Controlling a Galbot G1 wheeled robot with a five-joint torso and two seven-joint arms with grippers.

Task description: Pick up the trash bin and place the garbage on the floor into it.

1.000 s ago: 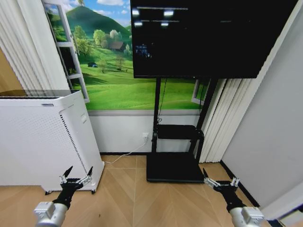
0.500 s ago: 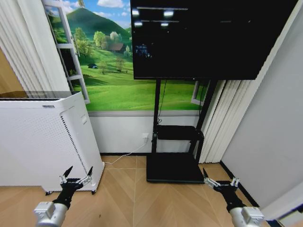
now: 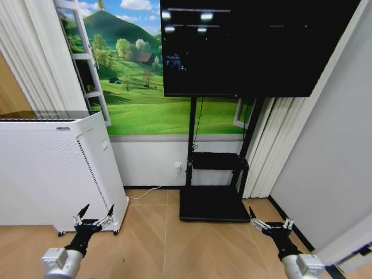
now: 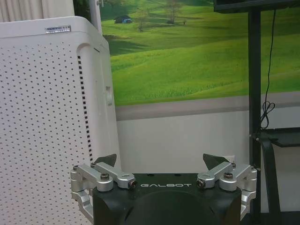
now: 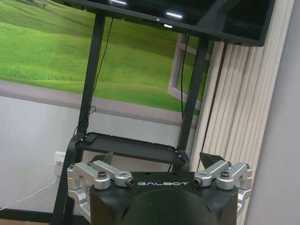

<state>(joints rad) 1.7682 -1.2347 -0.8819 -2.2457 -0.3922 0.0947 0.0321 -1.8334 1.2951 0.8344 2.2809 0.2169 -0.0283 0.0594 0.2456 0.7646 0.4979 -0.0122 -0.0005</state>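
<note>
Pale wood floor [image 3: 157, 244] (herringbone planks, lying level)

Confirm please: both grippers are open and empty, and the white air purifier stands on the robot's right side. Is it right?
Not quite. The head view shows the white air purifier on the robot's left, behind the left gripper. The left gripper and right gripper are indeed open and empty.

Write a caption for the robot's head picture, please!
Both open pincers, left and right, held low over wooden floor, facing an air purifier and TV stand.
</note>
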